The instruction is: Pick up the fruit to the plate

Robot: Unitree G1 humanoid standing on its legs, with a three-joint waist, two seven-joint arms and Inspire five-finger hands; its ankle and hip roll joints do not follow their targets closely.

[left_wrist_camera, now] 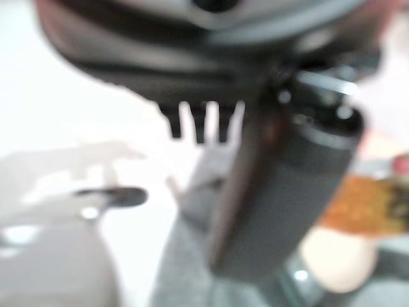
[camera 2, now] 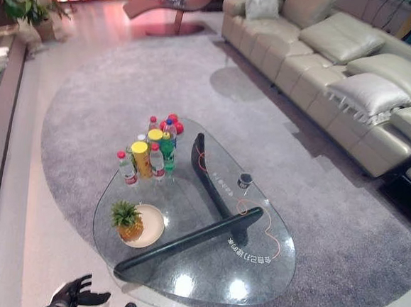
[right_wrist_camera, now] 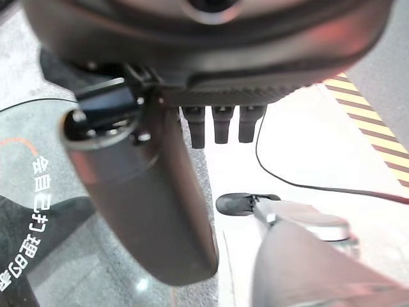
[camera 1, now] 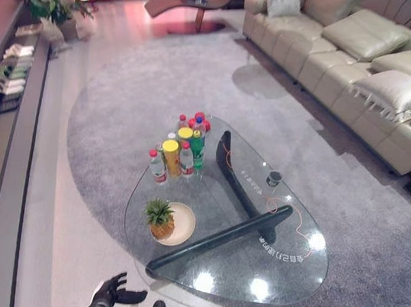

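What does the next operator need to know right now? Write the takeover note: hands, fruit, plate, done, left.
Left hand: low by the table's near edge, fingers spread open, holding nothing.
Right hand: hanging off the table's near right side, fingers straight, holding nothing.
Pineapple: stands upright on the cream plate, at the near left of the glass table.
Bottles: clustered behind the plate, apart from it. A small dark cup sits to the right.
Done: the fruit is on the plate.
Left: apparently nothing, though round red fruits can be made out behind the bottles. Check before ending.
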